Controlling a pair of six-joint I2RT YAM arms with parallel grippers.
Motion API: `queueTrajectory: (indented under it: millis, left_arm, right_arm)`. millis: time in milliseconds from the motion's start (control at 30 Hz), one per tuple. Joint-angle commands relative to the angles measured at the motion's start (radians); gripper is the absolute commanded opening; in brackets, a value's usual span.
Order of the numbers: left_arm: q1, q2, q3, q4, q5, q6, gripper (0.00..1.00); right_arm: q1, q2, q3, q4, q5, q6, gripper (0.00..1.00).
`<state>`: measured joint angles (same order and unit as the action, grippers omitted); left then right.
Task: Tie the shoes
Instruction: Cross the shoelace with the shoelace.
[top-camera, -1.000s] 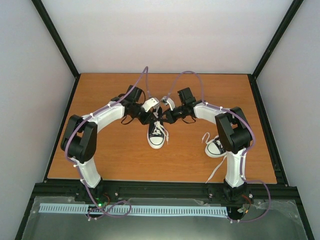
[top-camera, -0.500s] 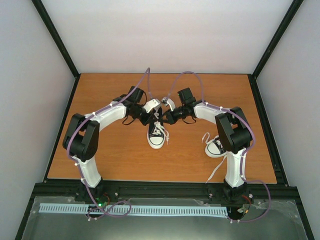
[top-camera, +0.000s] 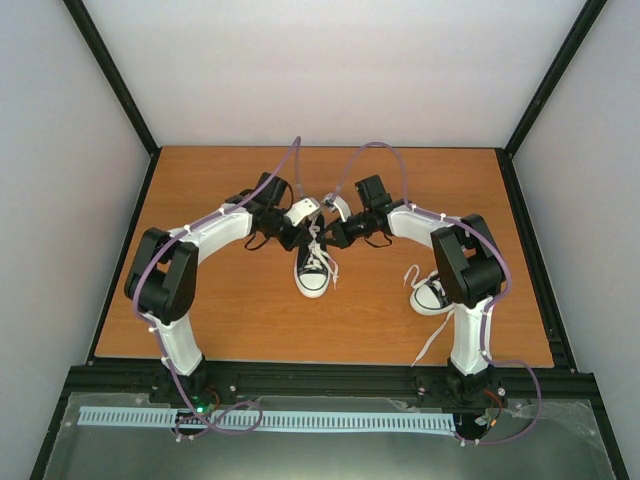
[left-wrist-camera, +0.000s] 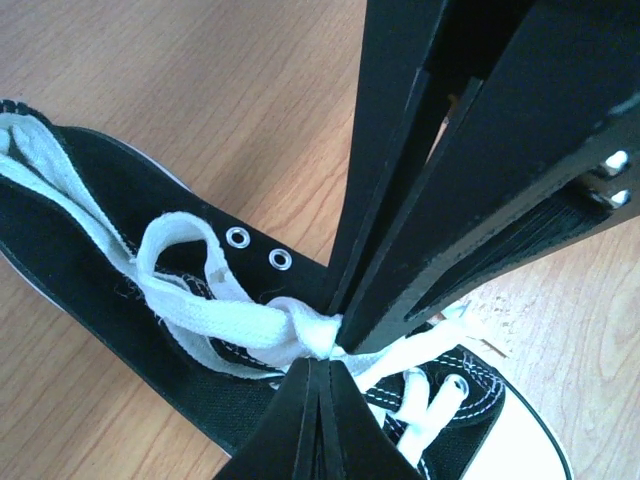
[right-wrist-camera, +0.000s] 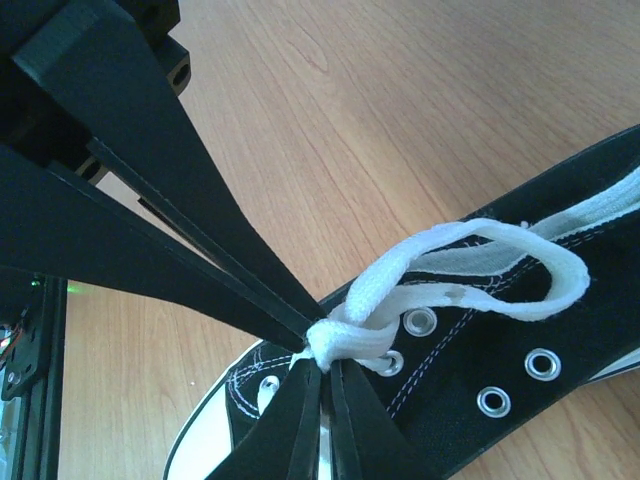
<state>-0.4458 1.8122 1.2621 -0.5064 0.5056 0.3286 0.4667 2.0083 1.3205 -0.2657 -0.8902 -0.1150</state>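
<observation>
Right now both claws meet over one shoe at the middle of the table (top-camera: 230, 320). The left gripper (left-wrist-camera: 320, 368) has its two fingers pressed together, with no gap showing between the tips, and they pinch the lace (left-wrist-camera: 300, 333) just where it bunches into a tight knot over the tongue. The right gripper (right-wrist-camera: 322, 372) is pressed shut in the same way and nips the same knot from the opposite side. In each wrist view the other claw's long black fingers come in at a slant and end at that same white bunch, so the tips of both claws are touching or nearly touching there.

A single flat loop (right-wrist-camera: 455, 236) of lace leaves the knot and lies across the black canvas, beside a row of metal eyelets (right-wrist-camera: 542, 363). Whether a second loop exists on the far side I cannot tell, as the fingers cover it.

From above, the middle shoe (top-camera: 313, 275) lies with its white toe cap (top-camera: 313, 289) pointing toward the arm bases, and crossed white lacing shows on its front. The second shoe (top-camera: 430, 296) sits well apart, to the right, partly hidden by the right arm, its loose lace ends trailing over the wood toward the near edge.
</observation>
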Motion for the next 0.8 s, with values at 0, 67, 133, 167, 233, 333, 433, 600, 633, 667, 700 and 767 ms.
queueTrajectory:
  millis: [0,67,133,167,233,333,433,600,633,667,700,767]
  left_arm:
    - [-0.005,-0.040,-0.016,0.014,-0.032,0.022,0.01]
    - [-0.005,-0.043,-0.019,0.014,-0.034,0.023,0.01]
    - [-0.005,-0.043,-0.019,0.014,-0.035,0.026,0.01]
    - [-0.006,-0.043,-0.020,0.014,-0.037,0.025,0.01]
    - [-0.005,-0.043,-0.021,0.014,-0.042,0.029,0.01]
    - [-0.004,-0.043,-0.026,0.014,-0.054,0.037,0.01]
    - [-0.004,-0.041,-0.027,0.014,-0.057,0.041,0.01]
    - [-0.004,-0.040,-0.038,0.014,-0.053,0.048,0.01]
    - [-0.004,-0.041,-0.040,0.014,-0.052,0.050,0.01]
    - [-0.004,-0.043,-0.042,0.014,-0.052,0.052,0.01]
    - [-0.004,-0.046,-0.044,0.014,-0.054,0.053,0.01]
    - [-0.004,-0.048,-0.048,0.014,-0.055,0.056,0.01]
  right_arm:
    - [0.001,-0.038,0.021,-0.005,0.012,-0.010,0.04]
    - [0.000,-0.033,0.023,-0.006,0.016,-0.010,0.05]
    - [0.001,-0.030,0.026,-0.004,0.016,-0.009,0.06]
    - [0.001,-0.028,0.025,-0.005,0.016,-0.009,0.06]
    - [0.001,-0.030,0.027,-0.007,0.021,-0.009,0.04]
    - [-0.002,-0.035,0.026,-0.010,0.027,-0.009,0.04]
    - [-0.003,-0.038,0.026,-0.011,0.029,-0.009,0.04]
    - [-0.003,-0.044,0.026,0.005,0.020,0.009,0.05]
    - [-0.003,-0.045,0.026,0.011,0.022,0.012,0.05]
    - [-0.003,-0.045,0.026,0.014,0.022,0.016,0.05]
    - [-0.003,-0.047,0.025,0.018,0.022,0.018,0.04]
    - [-0.003,-0.050,0.026,0.024,0.021,0.025,0.04]
